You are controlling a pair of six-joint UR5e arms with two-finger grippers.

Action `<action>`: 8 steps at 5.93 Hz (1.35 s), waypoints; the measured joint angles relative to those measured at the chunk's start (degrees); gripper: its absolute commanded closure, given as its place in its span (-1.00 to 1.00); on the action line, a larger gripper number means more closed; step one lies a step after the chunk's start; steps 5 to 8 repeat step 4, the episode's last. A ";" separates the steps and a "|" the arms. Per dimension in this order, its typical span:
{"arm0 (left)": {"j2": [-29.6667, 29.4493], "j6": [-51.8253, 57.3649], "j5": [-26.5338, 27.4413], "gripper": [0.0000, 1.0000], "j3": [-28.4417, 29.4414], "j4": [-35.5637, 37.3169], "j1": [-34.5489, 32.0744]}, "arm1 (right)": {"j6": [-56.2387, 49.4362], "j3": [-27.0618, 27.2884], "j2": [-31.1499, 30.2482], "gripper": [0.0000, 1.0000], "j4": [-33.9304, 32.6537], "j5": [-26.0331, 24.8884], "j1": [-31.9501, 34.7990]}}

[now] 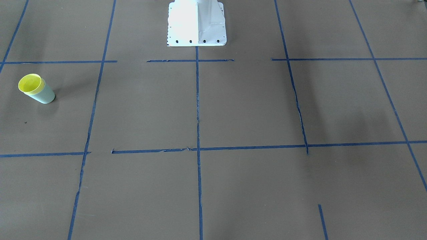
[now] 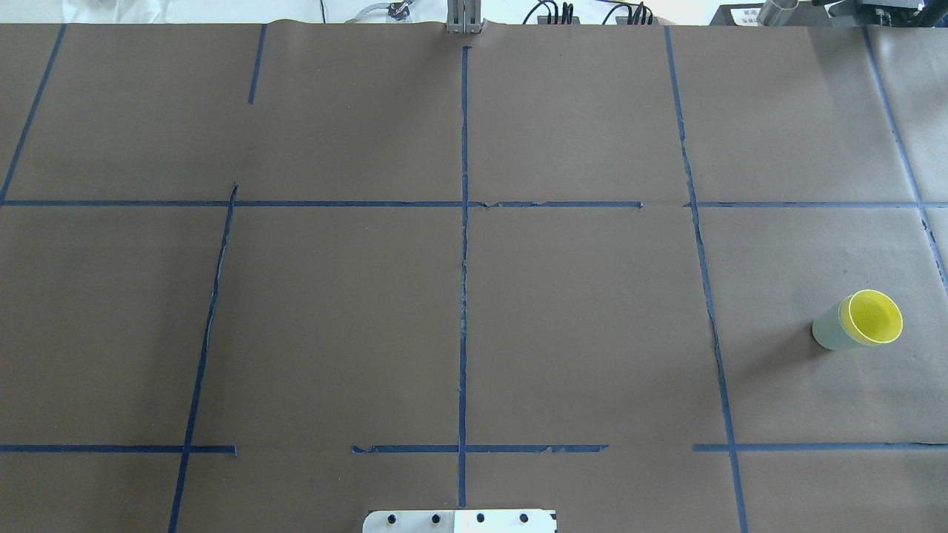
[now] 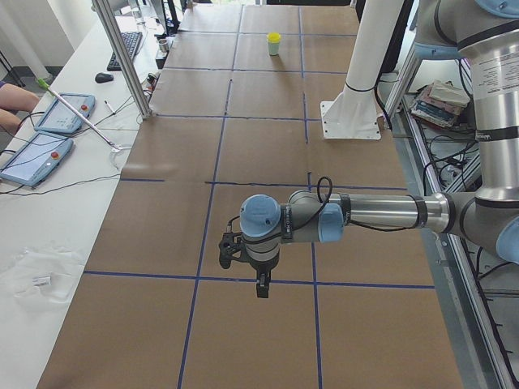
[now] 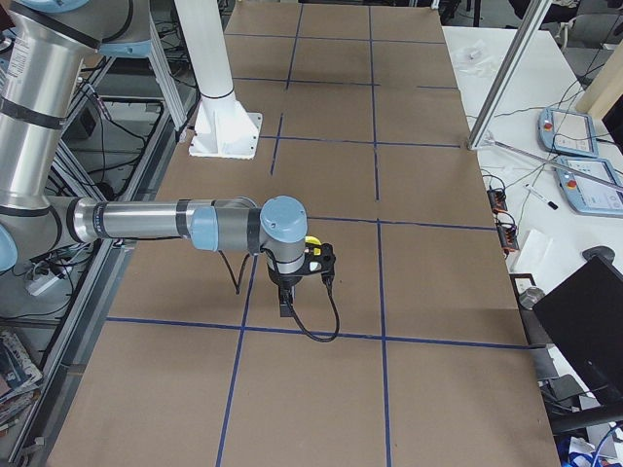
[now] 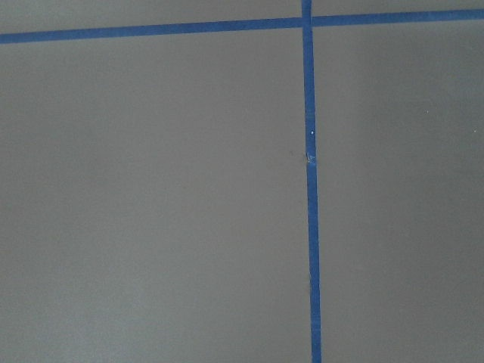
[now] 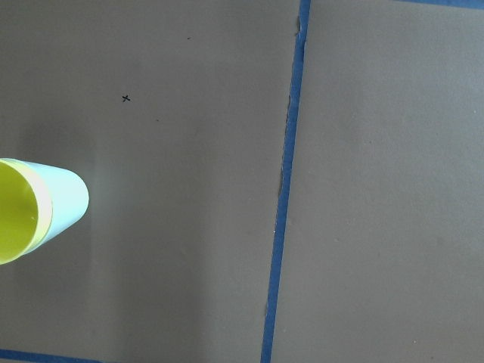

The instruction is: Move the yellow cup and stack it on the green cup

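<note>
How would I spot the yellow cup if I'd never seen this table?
On the brown table crossed by blue tape, go to the robot's right end. One stack of two cups sits there: the yellow cup is the bright inner one, nested inside the pale green cup.

My workbench in soft daylight.
Brown paper covers the table (image 2: 578, 311) before me, squared off by blue tape lines (image 2: 464, 296), frayed in places. Beside it a white bench (image 3: 49, 219) carries two tablets (image 3: 63, 113), and a metal post (image 3: 122, 57) rises at its edge. The light is even, the shadows faint.
</note>
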 measured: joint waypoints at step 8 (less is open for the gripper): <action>0.18 0.01 0.03 -1.00 0.52 0.34 0.01 | -0.04 0.00 0.00 -1.00 0.11 0.00 0.00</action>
